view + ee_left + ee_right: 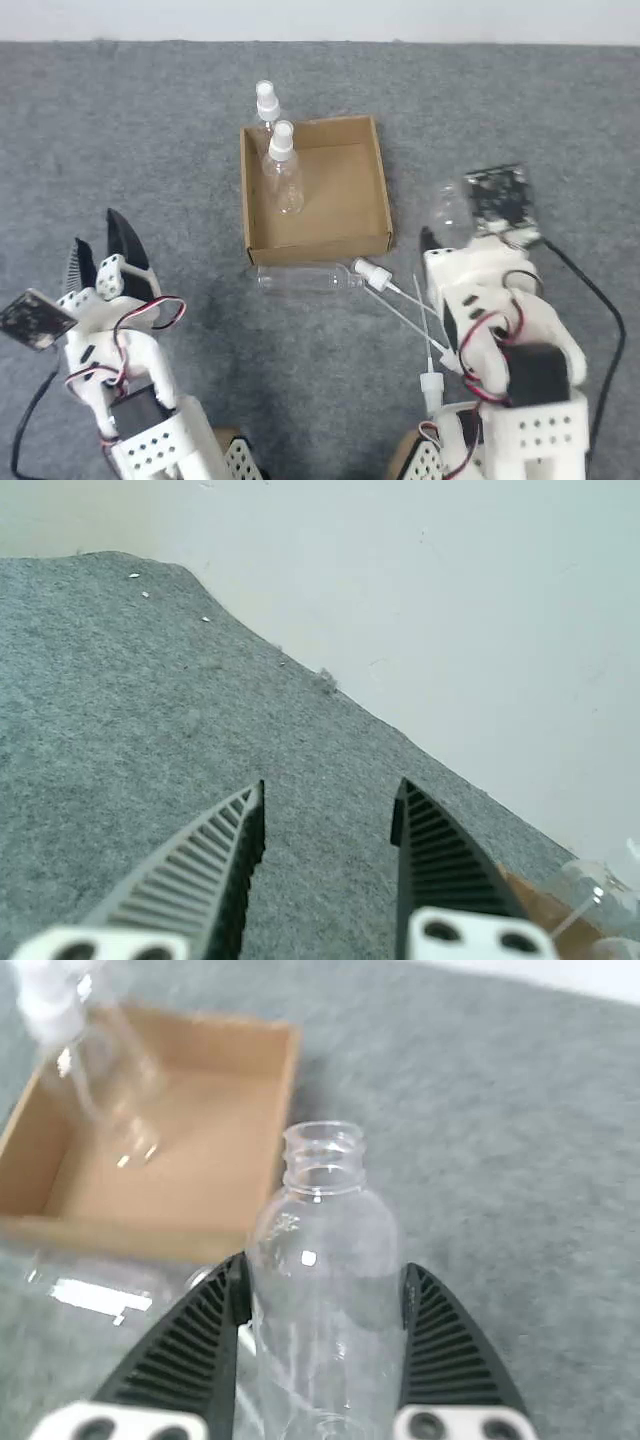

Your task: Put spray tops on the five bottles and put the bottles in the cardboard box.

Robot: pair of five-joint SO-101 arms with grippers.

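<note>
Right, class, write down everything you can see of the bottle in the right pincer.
The bottle is clear, plastic by its look, with a round body, rounded shoulder and threaded neck. Its mouth is open and uncapped. The right pincer is shut on it, black ribbed fingers against both sides of the body, neck pointing away from the wrist. It is outside the box, beside it.

My left gripper (96, 230) points forward, raised, with fingers spread apart. My right gripper (322, 1275) presses both fingers against the sides of an open-necked bottle (320, 1250).
</note>
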